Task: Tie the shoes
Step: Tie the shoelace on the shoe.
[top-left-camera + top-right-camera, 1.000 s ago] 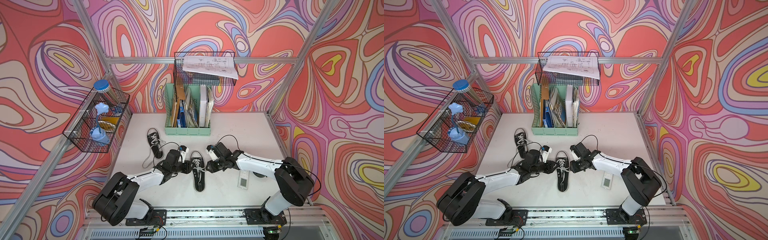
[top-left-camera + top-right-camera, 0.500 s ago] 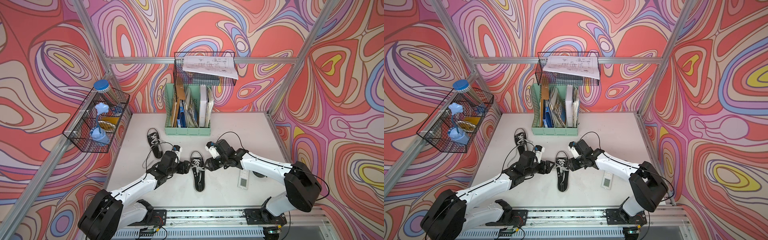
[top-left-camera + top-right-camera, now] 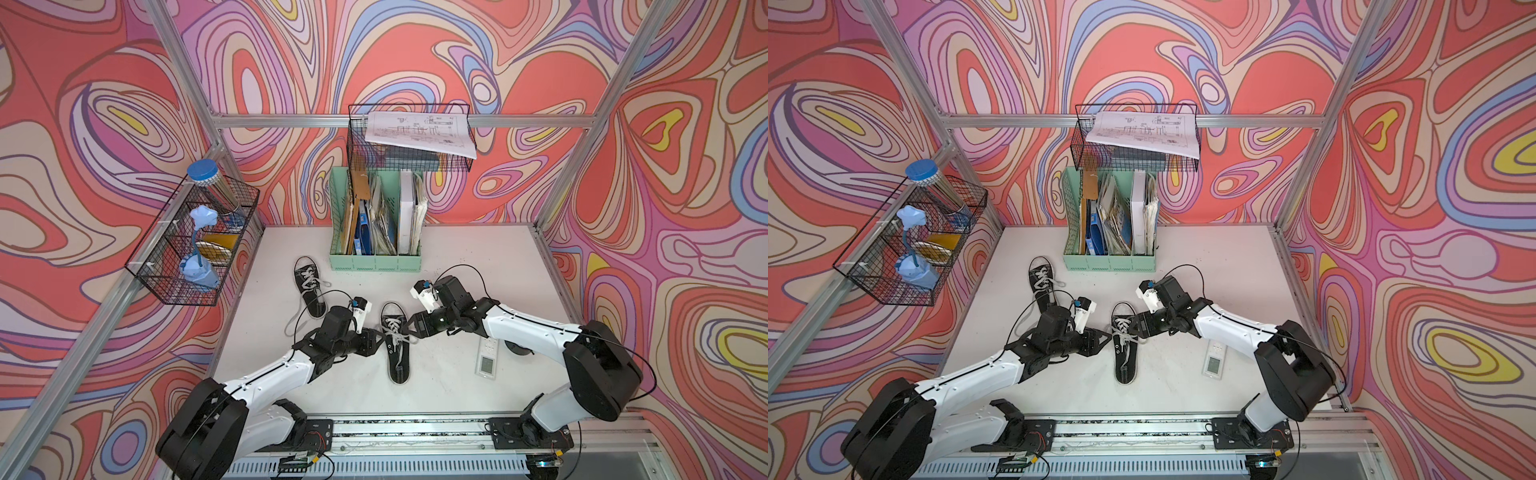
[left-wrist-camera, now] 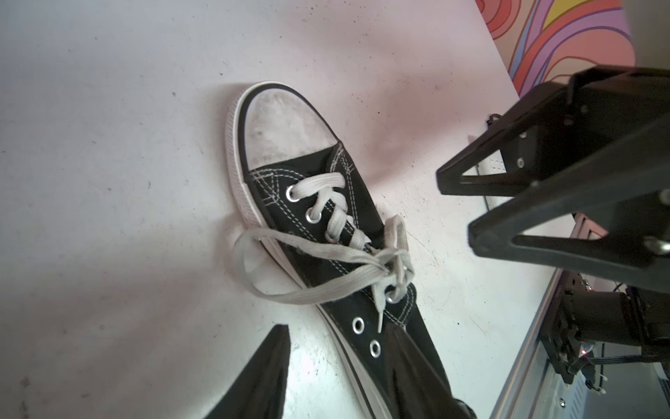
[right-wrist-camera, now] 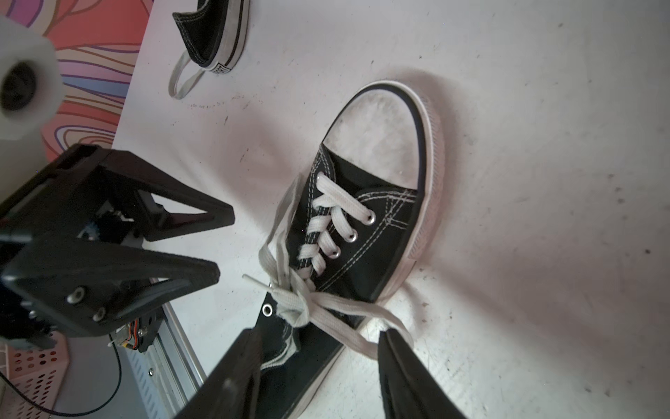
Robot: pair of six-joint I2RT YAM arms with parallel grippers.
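Observation:
Two small black canvas shoes with white laces lie on the white table. The near shoe [image 3: 397, 347] [image 3: 1125, 353] sits in the middle, its laces tied in a bow [image 4: 391, 265] [image 5: 297, 304]. The far shoe [image 3: 309, 286] [image 3: 1042, 286] [image 5: 214, 32] lies to the back left, its lace trailing loose. My left gripper [image 3: 376, 338] [image 4: 344, 381] is open, one finger over the near shoe's upper and one over the table. My right gripper [image 3: 409, 328] [image 5: 322, 377] is open on the opposite side, and a bow loop [image 5: 362, 337] rests against one finger [image 5: 409, 377].
A green file holder [image 3: 376, 245] stands at the back, with a wire basket of papers [image 3: 409, 137] above it. Another wire basket [image 3: 191, 249] hangs on the left wall. A white remote [image 3: 487, 357] lies under the right arm. A metal rail [image 3: 415, 428] runs along the front.
Both grippers have risen a little, while they stay on either side of the near shoe's bow. Neither shoe has moved.

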